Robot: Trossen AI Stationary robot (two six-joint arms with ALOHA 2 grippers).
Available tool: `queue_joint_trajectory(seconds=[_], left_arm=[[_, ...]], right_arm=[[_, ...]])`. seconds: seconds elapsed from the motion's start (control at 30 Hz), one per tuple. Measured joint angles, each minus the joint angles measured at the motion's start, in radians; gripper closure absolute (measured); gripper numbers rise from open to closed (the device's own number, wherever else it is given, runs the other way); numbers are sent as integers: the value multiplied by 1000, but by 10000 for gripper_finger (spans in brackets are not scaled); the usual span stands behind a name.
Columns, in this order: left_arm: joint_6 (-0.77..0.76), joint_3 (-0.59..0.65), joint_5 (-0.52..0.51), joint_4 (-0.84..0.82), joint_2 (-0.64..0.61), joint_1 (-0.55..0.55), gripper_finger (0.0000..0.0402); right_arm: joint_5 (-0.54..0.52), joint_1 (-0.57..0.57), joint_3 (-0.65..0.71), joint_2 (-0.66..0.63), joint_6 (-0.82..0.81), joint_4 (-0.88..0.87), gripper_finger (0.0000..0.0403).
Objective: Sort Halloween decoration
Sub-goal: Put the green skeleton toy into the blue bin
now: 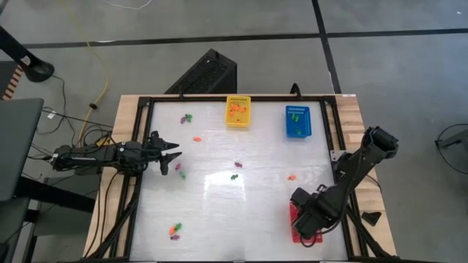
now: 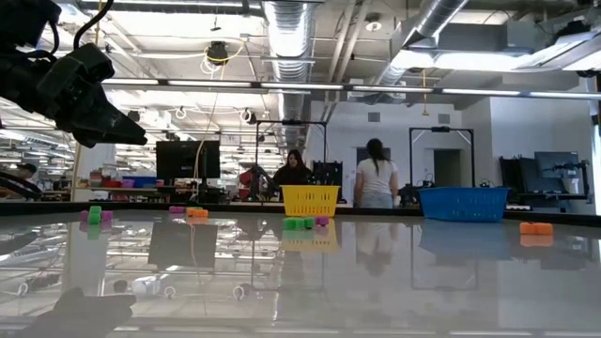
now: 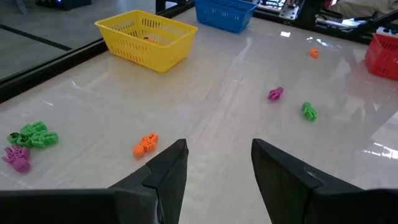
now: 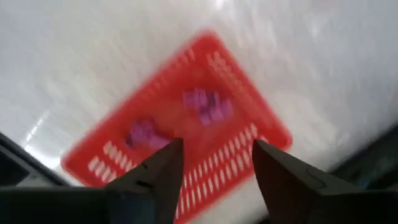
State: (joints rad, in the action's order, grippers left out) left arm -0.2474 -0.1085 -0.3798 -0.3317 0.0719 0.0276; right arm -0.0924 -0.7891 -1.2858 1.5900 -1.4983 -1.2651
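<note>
Right end effector (image 4: 211,165) fingers apart, nothing held, we see it above red basket (image 4: 249,118) w/ purple trinkets (image 4: 208,106); left end effector (image 3: 214,171) open, empty, nr bench's left edge.

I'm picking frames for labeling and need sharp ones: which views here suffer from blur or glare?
Right wrist view: motion-smeared, the red basket and the purple trinkets in it look soft. High view: a bright glare patch on the table centre. Low view: the glossy tabletop mirrors the ceiling lights and the yellow basket. Left wrist view: sharp, with mild sheen only.
</note>
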Motion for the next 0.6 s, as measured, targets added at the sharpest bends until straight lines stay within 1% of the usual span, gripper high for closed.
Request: queue_joint_trajectory(seconds=[0.07, 0.2, 0.3, 0.37, 0.4, 0.47, 0.53, 0.6], left_arm=[[0, 0, 0, 0, 0, 0, 233], [0, 0, 0, 0, 0, 0, 233], [0, 0, 0, 0, 0, 0, 233], [0, 0, 0, 0, 0, 0, 233], [0, 0, 0, 0, 0, 0, 233], [0, 0, 0, 0, 0, 0, 233], [0, 0, 0, 0, 0, 0, 233], [0, 0, 1, 0, 0, 0, 233]], right_arm=[[-96, 13, 0, 0, 49, 29, 176], [-374, 62, 0, 1, 187, 169, 176], [-598, 121, 0, 1, 385, 365, 177], [-705, 176, -2, 16, 579, 537, 177], [-733, 207, -2, 27, 696, 636, 177], [-740, 278, -2, 66, 943, 840, 177], [-708, 356, -2, 123, 1159, 1076, 177], [-636, 438, -2, 192, 1322, 1314, 177]])
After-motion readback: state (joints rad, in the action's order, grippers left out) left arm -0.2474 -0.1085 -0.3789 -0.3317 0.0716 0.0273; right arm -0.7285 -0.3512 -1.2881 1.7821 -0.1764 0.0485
